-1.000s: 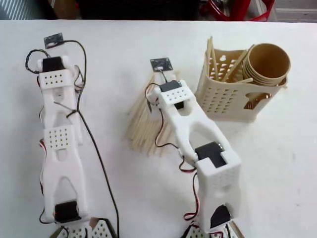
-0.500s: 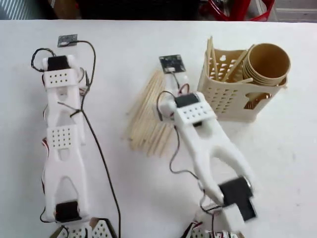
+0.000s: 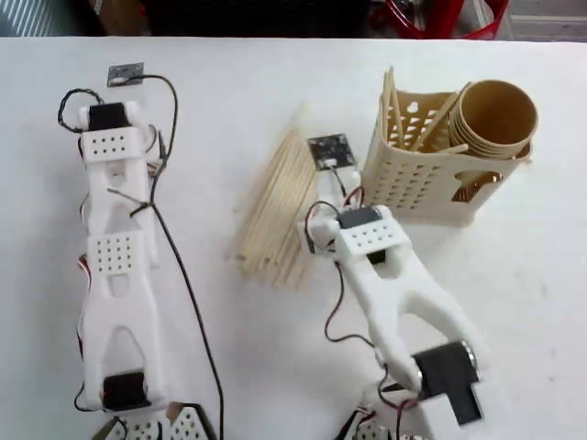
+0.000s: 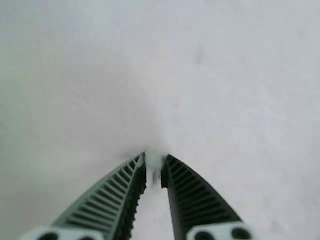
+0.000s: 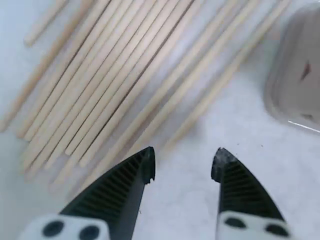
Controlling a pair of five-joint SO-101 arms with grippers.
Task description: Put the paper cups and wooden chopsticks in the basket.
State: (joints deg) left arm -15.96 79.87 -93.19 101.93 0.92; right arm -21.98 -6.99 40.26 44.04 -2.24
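A pile of wooden chopsticks (image 3: 273, 209) lies fanned on the white table, left of the cream perforated basket (image 3: 417, 183). Stacked paper cups (image 3: 496, 117) stand in the basket's right part, and a few chopsticks (image 3: 400, 108) lean in its left part. My right gripper (image 5: 184, 164) is open and empty, hovering low over bare table at the pile's edge, with the chopsticks (image 5: 120, 85) just beyond its tips and the basket (image 5: 297, 80) off to one side. The right arm (image 3: 369, 240) stands between pile and basket. My left gripper (image 4: 153, 162) is shut over bare table, far left.
The left arm (image 3: 115, 229) stretches along the table's left side, its black cable (image 3: 179, 266) trailing beside it toward the front. Bare table (image 3: 514, 302) lies to the right of the right arm and in front of the basket.
The right arm drew back toward the front and swung right, from over the chopstick pile to its right edge near the basket. The left arm shifted slightly, then stayed still.
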